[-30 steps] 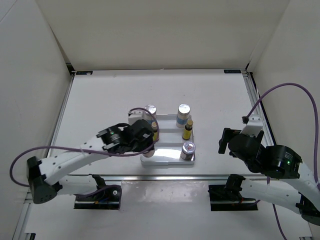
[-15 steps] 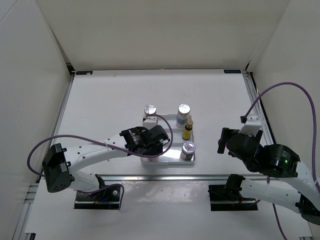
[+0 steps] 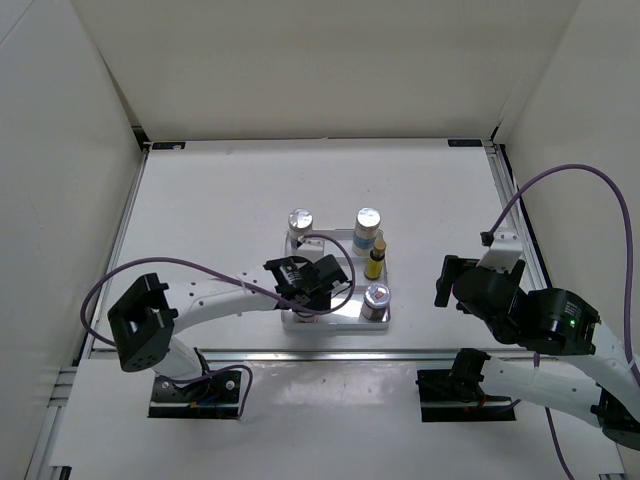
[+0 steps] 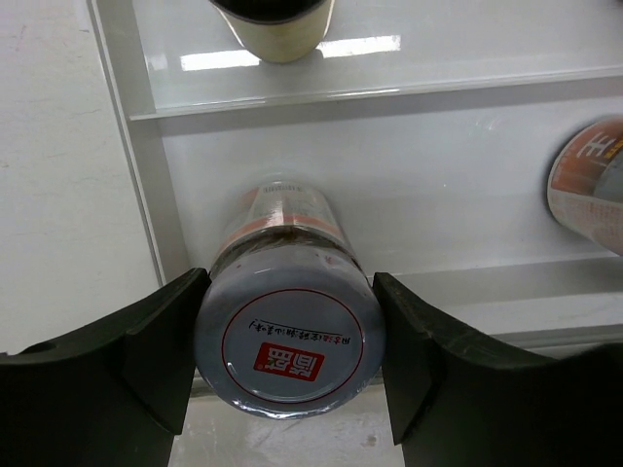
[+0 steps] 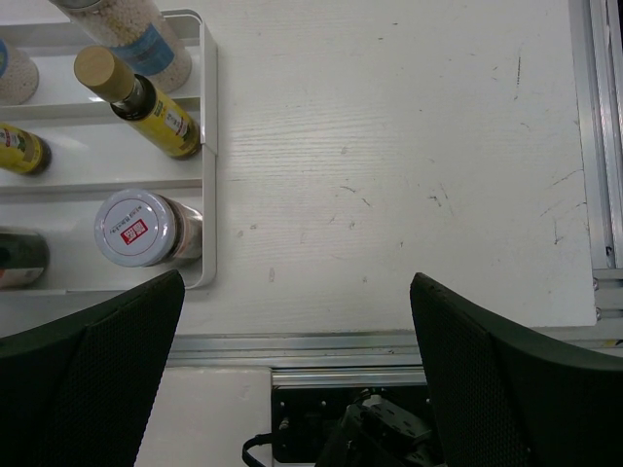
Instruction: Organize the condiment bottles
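The white stepped tray (image 3: 345, 308) sits mid-table. Two white bottles with silver caps stand at its back, one on the left (image 3: 300, 220) and one on the right (image 3: 368, 224). A slim yellow bottle (image 3: 376, 260) stands on the middle step. A silver-lidded jar (image 3: 377, 297) stands on the front step at the right. My left gripper (image 3: 312, 290) is over the tray's front left, shut on the second silver-lidded jar (image 4: 289, 345), which is at the lowest step (image 4: 438, 195). The second yellow bottle (image 5: 19, 148) is on the middle step. My right gripper (image 3: 468, 285) is open and empty, right of the tray.
A metal rail (image 3: 400, 352) runs along the table's near edge, just in front of the tray. The right wrist view shows bare tabletop (image 5: 389, 175) right of the tray's rim (image 5: 207, 146). Walls enclose the table on three sides.
My left gripper has moved right and nearer, from the tray's left edge to over its front-left step. The right arm has not moved.
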You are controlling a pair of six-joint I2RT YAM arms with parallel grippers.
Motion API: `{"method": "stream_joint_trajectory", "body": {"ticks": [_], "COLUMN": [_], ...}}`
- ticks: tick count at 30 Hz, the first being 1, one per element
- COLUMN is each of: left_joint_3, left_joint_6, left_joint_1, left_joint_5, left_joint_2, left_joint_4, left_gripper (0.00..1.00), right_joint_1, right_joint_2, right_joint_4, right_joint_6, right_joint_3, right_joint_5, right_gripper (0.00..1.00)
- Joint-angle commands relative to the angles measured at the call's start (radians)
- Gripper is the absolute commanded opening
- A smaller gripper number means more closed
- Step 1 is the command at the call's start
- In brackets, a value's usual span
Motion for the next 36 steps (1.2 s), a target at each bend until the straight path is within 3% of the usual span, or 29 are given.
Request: {"method": "stream_joint_trajectory", "body": {"ticks": [1, 2, 3, 6, 13, 20, 22, 26, 30, 36], "left_joint_3": [-0.006, -0.006, -0.006, 0.003, 0.151, 0.352, 0.328, 0.224, 0.104, 0.125], "left_joint_6": [0.001, 0.001, 0.011, 0.064, 0.231, 0.398, 0.445, 0.466, 0.426, 0.451], "left_joint_1": [0.012, 0.012, 0.012, 0.022, 0.077, 0.175, 0.23, 0.359, 0.482, 0.597], "left_joint_5": [-0.029, -0.029, -0.029, -0.02, 0.006, -0.199, -0.3, -0.348, -0.279, -0.2], "left_joint_2": [-0.041, -0.041, -0.064, -0.101, -0.214, -0.398, -0.474, -0.539, -0.512, -0.452], "left_joint_4": [0.032, 0.032, 0.032, 0.032, -0.081, -0.273, -0.282, -0.282, -0.256, -0.229], "left_gripper": [0.5, 0.59, 0.73, 1.0, 1.0, 1.0, 1.0, 1.0, 1.0, 1.0], "right_joint_1": [0.002, 0.002, 0.002, 0.002, 0.002, 0.002, 0.002, 0.002, 0.002, 0.002], "right_joint_2": [0.013, 0.013, 0.013, 0.025, 0.09, 0.059, 0.059, 0.059, 0.038, 0.037], "right_joint_4": [0.024, 0.025, 0.038, 0.113, 0.086, 0.002, -0.05, -0.087, -0.098, -0.098], "right_joint_6": [0.002, 0.002, -0.017, -0.128, -0.177, -0.186, -0.157, -0.098, -0.071, -0.051], "right_joint_3": [-0.002, -0.002, -0.002, -0.002, 0.07, 0.162, 0.182, 0.173, 0.127, 0.107], "right_joint_5": [0.015, 0.006, -0.008, -0.085, -0.208, -0.182, -0.116, -0.018, 0.025, 0.054], "right_gripper": [1.0, 1.0, 1.0, 1.0, 1.0, 1.0, 1.0, 1.0, 1.0, 1.0]}}
